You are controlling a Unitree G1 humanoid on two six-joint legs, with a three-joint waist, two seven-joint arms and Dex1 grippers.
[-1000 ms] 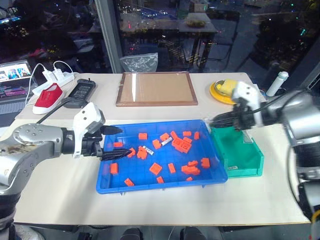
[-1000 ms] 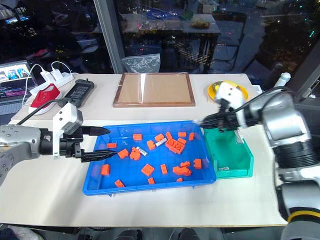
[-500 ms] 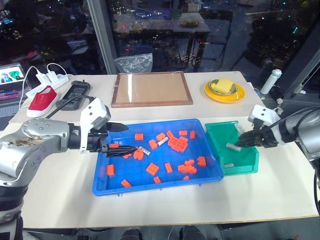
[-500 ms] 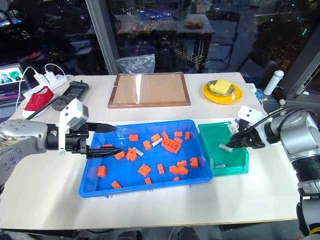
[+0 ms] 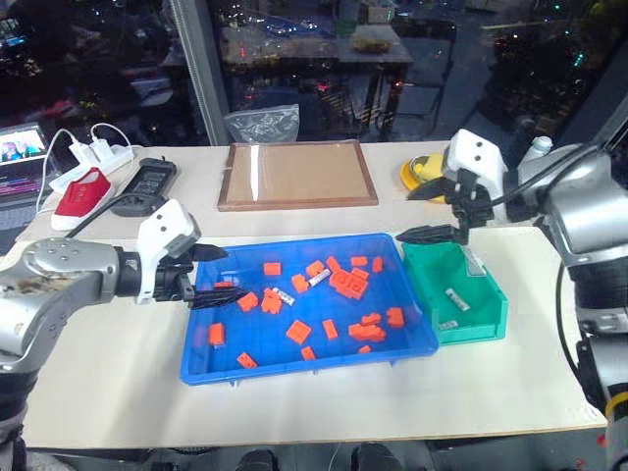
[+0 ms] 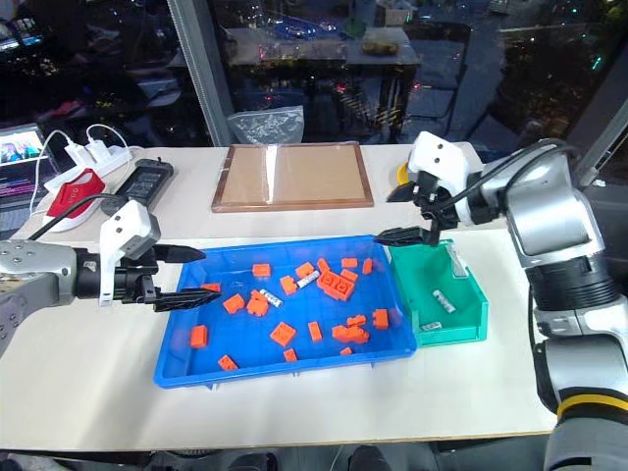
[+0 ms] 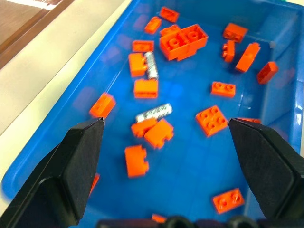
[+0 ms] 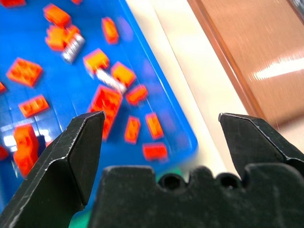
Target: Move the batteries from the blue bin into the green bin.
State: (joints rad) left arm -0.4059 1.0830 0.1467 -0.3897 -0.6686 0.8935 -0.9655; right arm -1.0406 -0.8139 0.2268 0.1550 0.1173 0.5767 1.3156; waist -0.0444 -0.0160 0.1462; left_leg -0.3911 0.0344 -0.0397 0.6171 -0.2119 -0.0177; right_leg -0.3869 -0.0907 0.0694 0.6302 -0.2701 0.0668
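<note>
The table (image 5: 324,392) carries the blue bin (image 5: 294,368) near its front edge, at the middle, with the green bin (image 5: 486,324) just beside it toward the right edge. Two batteries (image 5: 286,295) lie in the blue bin among orange blocks (image 5: 350,285), one close to a block in the left half, the other (image 5: 319,279) nearer the far rim; two more (image 5: 457,297) already lie in the green bin. The left pincer (image 5: 218,275) hovers over the blue bin's left rim, fingers apart and empty. The right pincer (image 5: 429,210) hangs above the gap between the bins, fingers wide apart, holding nothing. The risk from here, as I judge it: the batteries are slim and crowded by blocks, so a closing pincer could clamp a block along with a battery, or nudge the battery so it rolls away under the blocks
</note>
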